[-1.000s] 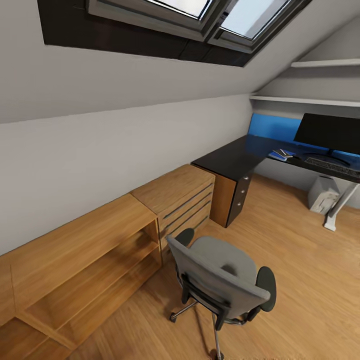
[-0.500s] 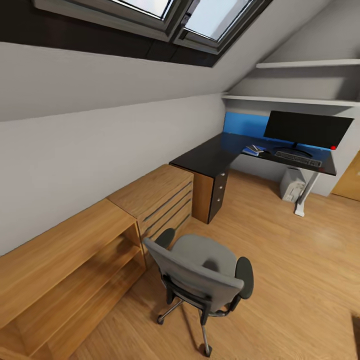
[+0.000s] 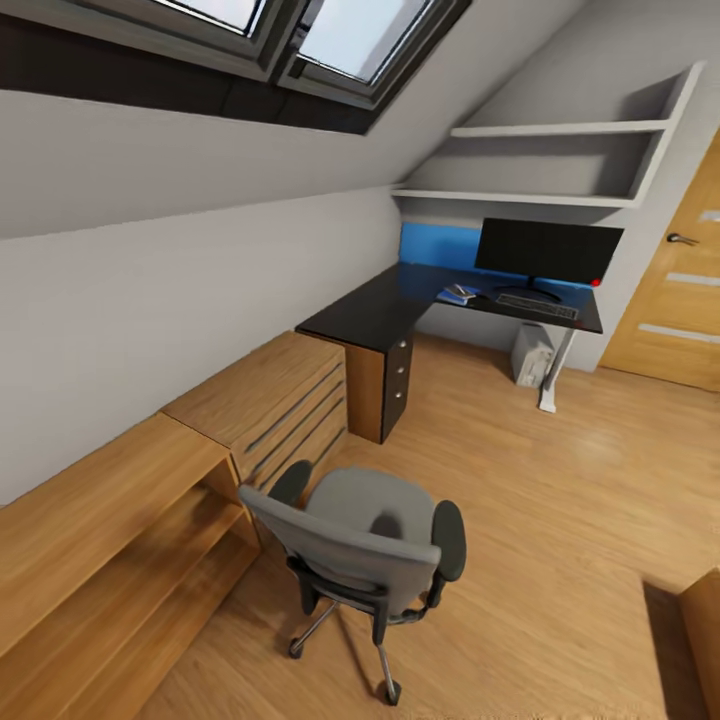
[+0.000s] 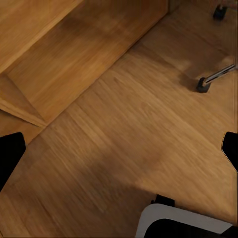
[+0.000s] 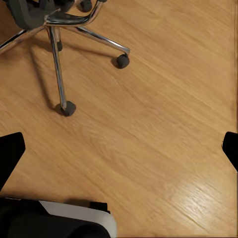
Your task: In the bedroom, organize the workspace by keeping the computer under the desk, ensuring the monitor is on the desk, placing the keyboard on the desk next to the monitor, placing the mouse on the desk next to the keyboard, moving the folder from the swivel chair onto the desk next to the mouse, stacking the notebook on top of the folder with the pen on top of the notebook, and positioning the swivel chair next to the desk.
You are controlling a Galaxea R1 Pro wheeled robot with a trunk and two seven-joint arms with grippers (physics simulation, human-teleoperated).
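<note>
The grey swivel chair point(image 3: 365, 535) stands on the wood floor near me, its back toward me and its seat bare. Far off, the black corner desk point(image 3: 365, 312) carries the dark monitor point(image 3: 548, 250), with the keyboard point(image 3: 536, 305) in front of it and a small blue stack point(image 3: 457, 294) to its left. The pale computer point(image 3: 531, 355) sits under the desk. My left gripper point(image 4: 120, 151) hangs open over the floor beside a chair caster point(image 4: 202, 85). My right gripper point(image 5: 120, 151) is open too, above the floor by the chair's chrome base point(image 5: 59, 29).
A wooden drawer chest point(image 3: 270, 400) and a low open shelf unit point(image 3: 100, 560) line the left wall under the sloped ceiling. Wall shelves point(image 3: 540, 160) hang over the desk. A wooden door point(image 3: 680, 280) stands at the right. Wood floor point(image 3: 560, 480) stretches between chair and desk.
The whole view has swung right: desk and chair sit further left in the picture and the door has come into view. The things themselves have not moved.
</note>
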